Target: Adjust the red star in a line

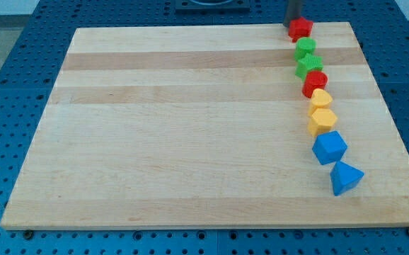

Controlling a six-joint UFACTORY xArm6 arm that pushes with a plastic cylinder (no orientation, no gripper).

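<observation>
The red star [301, 28] lies at the top right of the wooden board [190, 142], right by its top edge. My tip [291, 24] comes down from the view's top and stands against the star's upper left side. Below the star, a curved line of blocks runs down the board's right side: a green block [306, 48], a second green block [309, 66], a red block [315, 83], a yellow block [320, 98], a yellow hexagon [322, 122], a blue block [329, 148] and a blue triangle [346, 178]. The star sits slightly left of the green block below it.
The board rests on a blue perforated table [6, 85]. The board's right edge [385, 106] runs close to the line of blocks. A dark base [211, 4] shows at the view's top.
</observation>
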